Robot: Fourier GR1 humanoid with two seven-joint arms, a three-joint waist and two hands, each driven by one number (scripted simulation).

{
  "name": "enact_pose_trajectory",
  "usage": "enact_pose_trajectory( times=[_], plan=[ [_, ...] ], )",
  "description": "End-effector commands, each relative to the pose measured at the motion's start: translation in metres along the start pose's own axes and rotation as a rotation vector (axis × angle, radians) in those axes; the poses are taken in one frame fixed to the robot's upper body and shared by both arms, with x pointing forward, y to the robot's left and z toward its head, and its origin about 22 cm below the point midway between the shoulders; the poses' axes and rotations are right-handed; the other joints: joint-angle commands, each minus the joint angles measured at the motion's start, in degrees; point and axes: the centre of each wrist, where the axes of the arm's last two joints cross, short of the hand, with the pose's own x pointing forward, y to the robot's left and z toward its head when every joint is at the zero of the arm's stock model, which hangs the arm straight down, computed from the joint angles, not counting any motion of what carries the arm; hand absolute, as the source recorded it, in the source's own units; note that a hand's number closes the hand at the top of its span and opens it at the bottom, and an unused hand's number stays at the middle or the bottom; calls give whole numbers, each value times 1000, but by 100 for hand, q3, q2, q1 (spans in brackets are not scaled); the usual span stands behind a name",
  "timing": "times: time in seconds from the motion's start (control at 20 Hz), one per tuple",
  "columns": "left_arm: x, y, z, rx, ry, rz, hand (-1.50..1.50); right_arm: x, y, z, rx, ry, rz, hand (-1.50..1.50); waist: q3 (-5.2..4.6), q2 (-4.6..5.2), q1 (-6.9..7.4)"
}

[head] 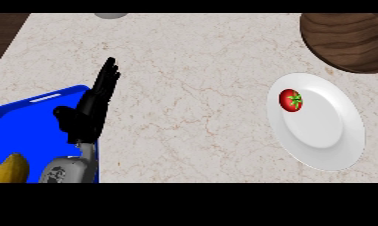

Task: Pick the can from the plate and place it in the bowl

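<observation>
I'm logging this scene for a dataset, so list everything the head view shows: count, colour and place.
Plate: one, white, right side of the counter.
Can: one, red with a green mark, looks like a tomato picture, on the plate's upper left part.
Bowl: one, dark brown wood, upper right corner, cut by the edge.
Tray: one, blue, lower left, partly under the forearm.
Banana: one, yellow-brown, on the tray at the bottom left edge.
Grey round thing: one, top edge, too little shows to name it.
Counter: one, pale marble pattern, fills the view.
Left hand: one, black, fingers straight up, resting at left on a grey forearm.
Right hand: not in view.
</observation>
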Motion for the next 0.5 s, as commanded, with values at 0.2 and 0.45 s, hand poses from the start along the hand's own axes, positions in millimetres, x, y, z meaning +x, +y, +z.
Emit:
enact_pose_trajectory(
  times=[0.2, 0.45],
  plan=[
    [-10, -7, -2, -39, -1, -3, 0, 4, -37, -30, -6, -62, -103, 150, -1, 55, 206],
    [4, 4, -3, -24, -15, -14, 0, 21, -50, -70, 7, 8, -75, 150, -4, 38, 221]
  ],
)
